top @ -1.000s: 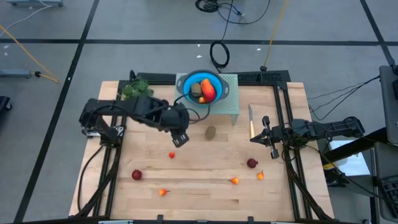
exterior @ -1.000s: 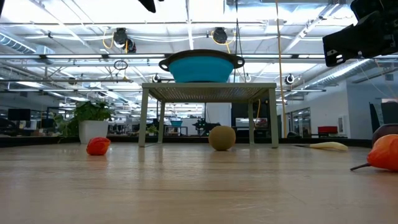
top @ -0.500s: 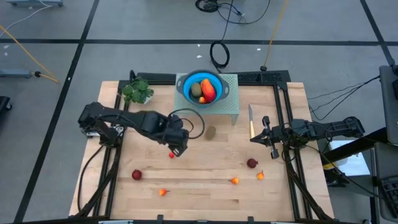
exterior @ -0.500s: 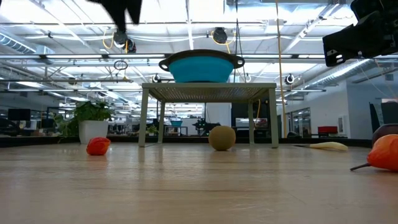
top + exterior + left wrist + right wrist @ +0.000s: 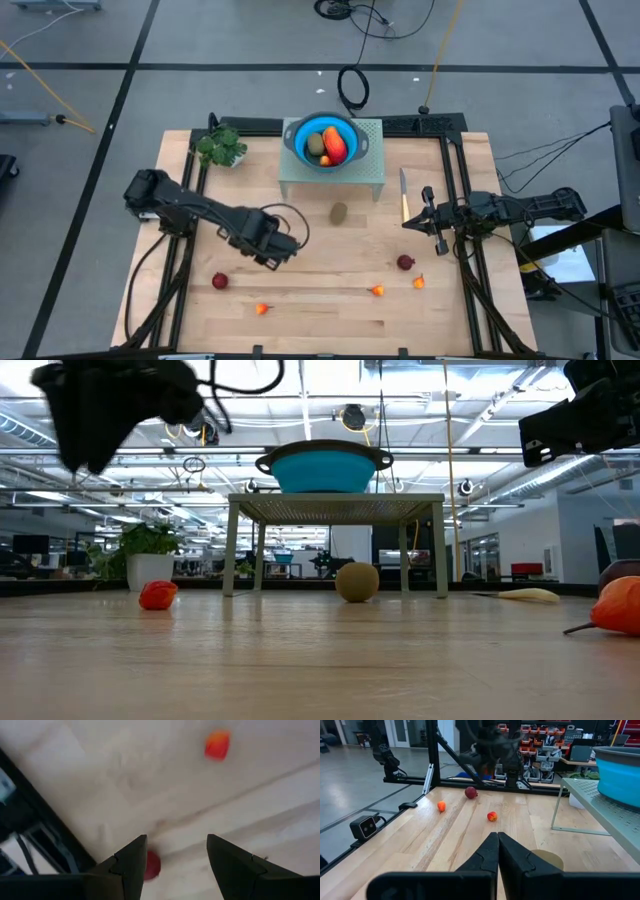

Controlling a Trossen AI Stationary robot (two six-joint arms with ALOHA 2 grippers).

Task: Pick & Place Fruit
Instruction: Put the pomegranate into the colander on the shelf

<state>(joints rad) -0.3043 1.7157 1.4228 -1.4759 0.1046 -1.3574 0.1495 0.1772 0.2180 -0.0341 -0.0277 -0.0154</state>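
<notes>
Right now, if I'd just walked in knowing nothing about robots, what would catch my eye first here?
Probably the blue bowl perched on a small green stand at the table's far edge, already holding a few pieces of fruit. Next, the left gripper, fingers open, hanging low over the wooden table near its middle. Small red and orange fruit lie scattered along the near side, and a brown kiwi sits alone by the stand.

Two black jointed arms, looped black cables, wedge-shaped dark fingers [image 5: 131, 865].
</notes>
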